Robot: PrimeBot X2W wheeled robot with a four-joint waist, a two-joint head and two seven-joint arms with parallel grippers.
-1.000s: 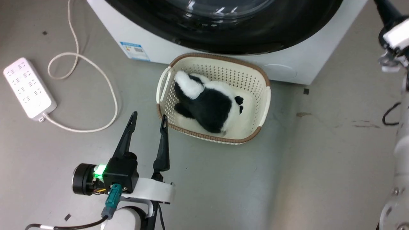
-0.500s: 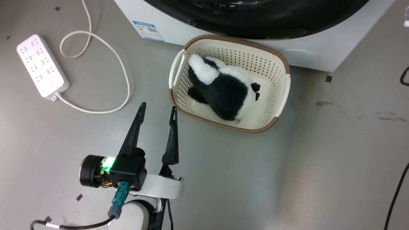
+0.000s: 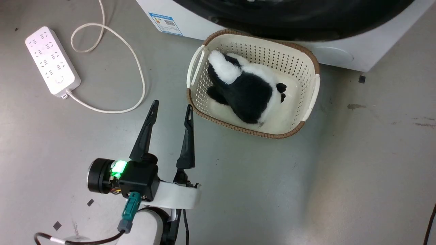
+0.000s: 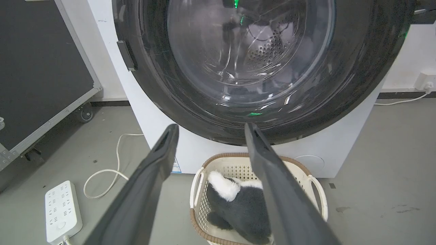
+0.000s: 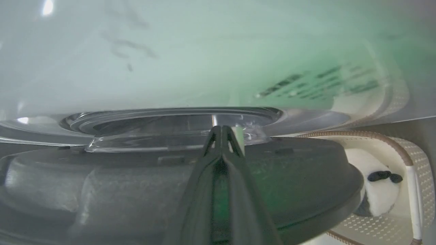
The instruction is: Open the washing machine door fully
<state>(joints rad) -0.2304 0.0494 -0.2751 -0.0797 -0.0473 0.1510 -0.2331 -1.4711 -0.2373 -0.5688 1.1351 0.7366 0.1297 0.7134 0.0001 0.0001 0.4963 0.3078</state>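
Left gripper [image 3: 172, 104], jaws released, hovers with the basket [image 3: 195, 66] and plush toy [image 3: 248, 98] just ahead; right gripper [image 5: 221, 129], jaws clenched, points across the washing machine door [image 5: 102, 190].

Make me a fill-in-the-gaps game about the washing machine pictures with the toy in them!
The plush toy lies inside the ____.
The left end effector is ____, not shut.
The power strip is coloured ____.
The door has a glossy ____ rim.
Missing words: basket; open; white; black.
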